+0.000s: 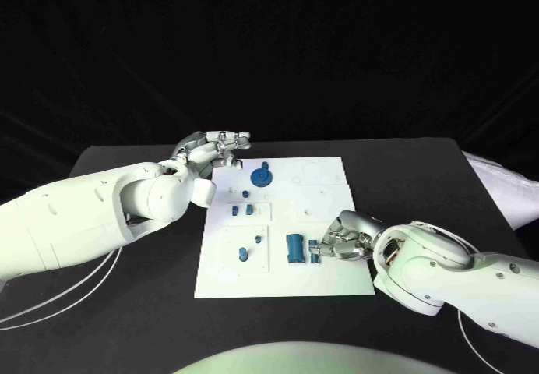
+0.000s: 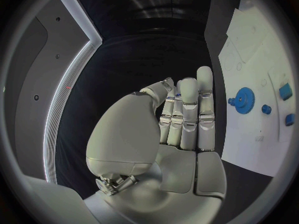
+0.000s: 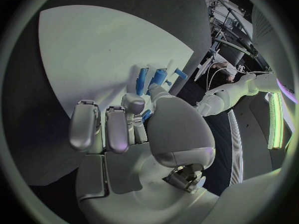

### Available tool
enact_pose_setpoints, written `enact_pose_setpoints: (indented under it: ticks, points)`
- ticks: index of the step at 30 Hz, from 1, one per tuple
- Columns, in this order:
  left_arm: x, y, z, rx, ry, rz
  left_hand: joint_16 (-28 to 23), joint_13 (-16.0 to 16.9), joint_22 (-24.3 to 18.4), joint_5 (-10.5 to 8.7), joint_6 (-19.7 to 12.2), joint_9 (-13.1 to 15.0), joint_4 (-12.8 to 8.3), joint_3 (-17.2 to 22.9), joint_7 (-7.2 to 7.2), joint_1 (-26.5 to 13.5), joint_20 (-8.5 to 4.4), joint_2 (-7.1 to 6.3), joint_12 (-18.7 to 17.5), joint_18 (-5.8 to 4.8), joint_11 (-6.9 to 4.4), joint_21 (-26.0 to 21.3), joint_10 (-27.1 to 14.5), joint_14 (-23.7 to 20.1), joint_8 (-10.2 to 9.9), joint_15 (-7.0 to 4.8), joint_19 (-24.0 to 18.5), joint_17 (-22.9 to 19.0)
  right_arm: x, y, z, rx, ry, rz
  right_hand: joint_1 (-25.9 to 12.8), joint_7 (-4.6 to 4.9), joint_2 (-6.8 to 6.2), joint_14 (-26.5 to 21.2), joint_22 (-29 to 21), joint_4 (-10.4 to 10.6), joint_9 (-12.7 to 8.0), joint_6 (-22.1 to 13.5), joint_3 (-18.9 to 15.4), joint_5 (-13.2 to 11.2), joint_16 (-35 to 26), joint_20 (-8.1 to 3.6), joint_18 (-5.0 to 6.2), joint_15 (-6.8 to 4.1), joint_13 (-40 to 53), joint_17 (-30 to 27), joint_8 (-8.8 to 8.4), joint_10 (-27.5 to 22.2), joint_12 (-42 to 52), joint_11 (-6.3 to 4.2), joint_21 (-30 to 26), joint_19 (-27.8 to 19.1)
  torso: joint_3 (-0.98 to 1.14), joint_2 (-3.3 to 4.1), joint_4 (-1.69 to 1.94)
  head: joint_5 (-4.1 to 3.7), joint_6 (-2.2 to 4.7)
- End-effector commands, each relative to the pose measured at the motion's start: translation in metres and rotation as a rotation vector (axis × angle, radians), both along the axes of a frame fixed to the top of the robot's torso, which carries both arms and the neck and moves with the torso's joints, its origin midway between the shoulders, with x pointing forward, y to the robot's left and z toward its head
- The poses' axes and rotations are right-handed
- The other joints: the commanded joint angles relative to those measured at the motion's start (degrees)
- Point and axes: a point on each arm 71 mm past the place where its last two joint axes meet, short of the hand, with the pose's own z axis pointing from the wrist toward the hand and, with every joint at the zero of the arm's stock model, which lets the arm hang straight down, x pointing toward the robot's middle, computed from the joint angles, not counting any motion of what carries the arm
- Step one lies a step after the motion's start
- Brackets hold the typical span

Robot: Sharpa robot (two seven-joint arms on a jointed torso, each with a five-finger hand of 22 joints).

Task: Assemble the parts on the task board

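Observation:
The white task board [image 1: 301, 274] lies mid-table. A blue gear [image 1: 262, 176] stands at its far left, also seen as the gear [image 2: 243, 100]. Small blue parts [image 1: 241, 209] sit in recesses lower down, with another part [image 1: 244, 253] nearer me. A taller blue block [image 1: 295, 247] stands near the board's middle. My right hand [image 1: 350, 238] hovers at the board's right side beside that block, its thumb and a finger pinching a small blue part [image 3: 145, 115], seen at the fingertips [image 1: 313, 251]. My left hand [image 1: 213, 148] hovers off the board's far left corner, fingers [image 2: 189, 114] straight, holding nothing.
The black table [image 1: 135, 312] surrounds the board with free room on both sides and in front. White cables [image 1: 68, 300] trail under the left arm. A pale cloth-like object [image 1: 511, 191] lies at the table's right edge.

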Motion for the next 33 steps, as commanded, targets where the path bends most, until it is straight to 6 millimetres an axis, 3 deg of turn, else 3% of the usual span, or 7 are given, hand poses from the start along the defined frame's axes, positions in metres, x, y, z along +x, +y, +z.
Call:
enact_pose_setpoints:
  ticks: [1,9,24,29,33]
  points:
    - [-0.001,-0.002,0.001,-0.008,-0.007,-0.021,-0.2,0.1,-0.1,0.25,-0.2,-0.1,0.0,-0.3,0.24,0.0,0.03,0.42,0.3,0.68,0.08,-0.3,-0.3,-0.4,0.4,-0.13,0.0,-0.1,0.001,-0.001,0.0,-0.017,-0.016,0.019,2.0,0.17,1.39,3.1,0.0,-1.1,0.1,-0.1,0.4,-2.2,-0.1,-0.07,-0.59,-0.37,0.1,0.0,-0.27,0.1,-0.3,-0.08,0.0,0.3,0.01,0.02,-0.01,-0.02,0.05]
    - [0.0,-0.003,0.001,-0.008,-0.006,-0.024,-0.2,0.1,-0.1,0.25,-0.2,-0.1,0.1,-0.3,0.25,-0.1,0.04,0.45,0.3,0.68,0.1,-0.3,-0.4,-0.4,0.4,-0.12,0.0,-0.1,0.004,-0.003,-0.001,-0.018,-0.032,0.005,0.7,0.22,3.61,3.2,0.2,0.5,0.2,0.0,-0.5,-1.9,0.1,0.01,-0.64,-0.29,0.4,0.3,-0.34,0.4,-0.1,0.0,0.1,0.4,-0.03,0.03,0.13,-0.2,0.19]
    - [0.0,-0.003,0.001,-0.008,-0.005,-0.024,-0.2,0.1,-0.1,0.25,-0.2,-0.1,0.1,-0.3,0.25,-0.1,0.04,0.45,0.3,0.68,0.1,-0.3,-0.4,-0.4,0.4,-0.12,0.0,-0.1,0.01,-0.004,-0.004,-0.024,-0.031,0.0,-0.4,0.12,4.61,3.2,0.3,2.2,0.3,0.1,-2.1,-0.3,0.2,0.0,-0.64,-0.33,0.7,0.5,-0.36,0.5,0.1,-0.07,0.2,0.4,-0.06,0.02,0.09,-0.15,-0.13]
    - [0.0,-0.004,0.001,-0.009,-0.005,-0.026,-0.2,0.1,-0.1,0.25,-0.2,-0.1,0.1,-0.3,0.25,-0.1,0.04,0.45,0.3,0.68,0.1,-0.3,-0.4,-0.4,0.4,-0.12,0.0,-0.1,0.011,-0.002,-0.006,-0.03,-0.026,0.009,0.3,0.07,4.61,3.2,0.4,1.8,0.4,0.1,-2.2,-0.1,0.2,-0.02,-0.65,-0.37,0.8,0.5,-0.37,0.6,0.2,-0.11,0.2,0.4,-0.04,0.07,0.1,-0.03,-0.27]
    - [0.0,-0.004,0.001,-0.009,-0.004,-0.027,-0.2,0.1,-0.1,0.25,-0.2,-0.1,0.1,-0.3,0.25,-0.1,0.04,0.45,0.3,0.68,0.1,-0.3,-0.4,-0.4,0.4,-0.12,0.0,-0.1,0.012,-0.001,-0.007,-0.044,-0.024,0.018,4.2,-0.07,3.91,3.2,0.4,-1.1,0.5,0.0,-1.9,-1.4,0.2,-0.12,-0.65,-0.52,0.9,0.5,-0.36,0.5,0.1,-0.28,0.2,0.5,-0.07,0.07,0.15,0.04,-0.28]
